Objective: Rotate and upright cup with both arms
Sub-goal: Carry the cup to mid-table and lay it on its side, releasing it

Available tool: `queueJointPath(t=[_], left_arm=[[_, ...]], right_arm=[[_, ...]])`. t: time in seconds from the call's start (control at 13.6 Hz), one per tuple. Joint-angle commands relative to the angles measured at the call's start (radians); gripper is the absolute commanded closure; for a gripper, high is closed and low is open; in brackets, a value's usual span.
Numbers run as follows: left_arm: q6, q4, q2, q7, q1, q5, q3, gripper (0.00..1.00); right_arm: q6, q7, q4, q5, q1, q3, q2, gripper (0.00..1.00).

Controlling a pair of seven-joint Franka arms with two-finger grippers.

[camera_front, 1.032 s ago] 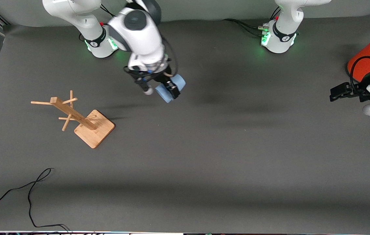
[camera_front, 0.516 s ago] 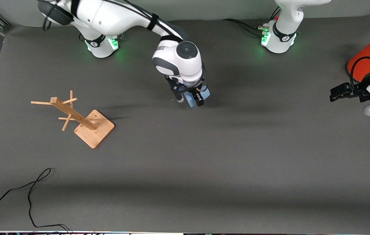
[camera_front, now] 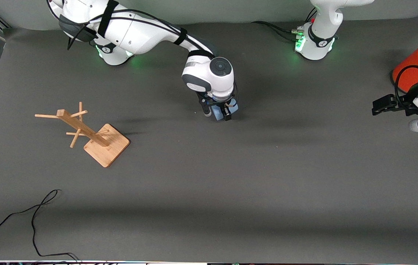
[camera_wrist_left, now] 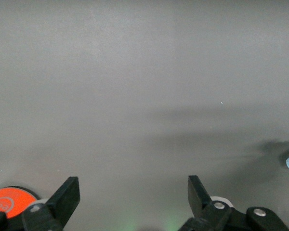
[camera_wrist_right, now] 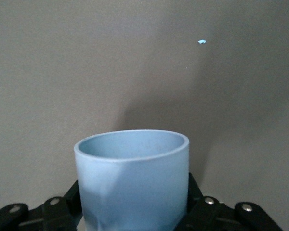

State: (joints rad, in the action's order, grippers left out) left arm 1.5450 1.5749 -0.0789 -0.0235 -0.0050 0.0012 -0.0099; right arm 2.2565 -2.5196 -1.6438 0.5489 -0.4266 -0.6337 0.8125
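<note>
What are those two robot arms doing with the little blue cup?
The right gripper is shut on the light-blue cup, holding it over the middle of the grey table. The cup's open mouth points away from the gripper. The left gripper is open and waits at its own end of the table, beside the orange cylinder. A wooden peg rack stands toward the right arm's end, untouched.
</note>
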Motion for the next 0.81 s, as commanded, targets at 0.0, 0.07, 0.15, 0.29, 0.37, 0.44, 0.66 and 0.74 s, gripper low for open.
queueJointPath(t=[0.0,0.07,0.15,0.29,0.37,0.44,0.66,0.74], left_arm=[[-0.008,-0.010,-0.002,0.000,0.005,-0.004,-0.002,0.00],[-0.011,-0.010,-0.002,0.000,0.005,-0.004,-0.002,0.00],[-0.011,-0.010,-0.004,-0.001,0.005,-0.006,-0.002,0.00],[-0.008,-0.012,-0.009,0.000,0.025,-0.007,-0.004,0.00],[-0.012,-0.012,-0.009,0.000,0.025,-0.007,-0.004,0.00],[-0.014,-0.012,-0.007,0.000,0.025,-0.007,-0.004,0.00],[-0.020,-0.012,-0.007,0.005,0.023,-0.007,-0.005,0.00],[-0.026,-0.013,-0.007,0.005,0.022,-0.007,-0.005,0.00]], right_arm=[[-0.014,-0.036,0.035,0.032,-0.014,0.017,0.025,0.00],[-0.015,-0.037,0.039,0.031,-0.012,0.017,0.023,0.00],[-0.015,-0.037,0.042,0.029,-0.011,0.017,0.020,0.00],[-0.024,-0.037,0.071,0.025,-0.009,0.014,0.007,0.00],[-0.037,-0.036,0.088,0.023,-0.009,0.011,0.001,0.00],[-0.047,-0.025,0.090,0.025,-0.008,0.009,-0.022,0.00],[-0.173,0.092,0.104,0.017,-0.006,0.002,-0.116,0.00],[-0.249,0.158,0.119,0.013,-0.003,-0.009,-0.153,0.00]])
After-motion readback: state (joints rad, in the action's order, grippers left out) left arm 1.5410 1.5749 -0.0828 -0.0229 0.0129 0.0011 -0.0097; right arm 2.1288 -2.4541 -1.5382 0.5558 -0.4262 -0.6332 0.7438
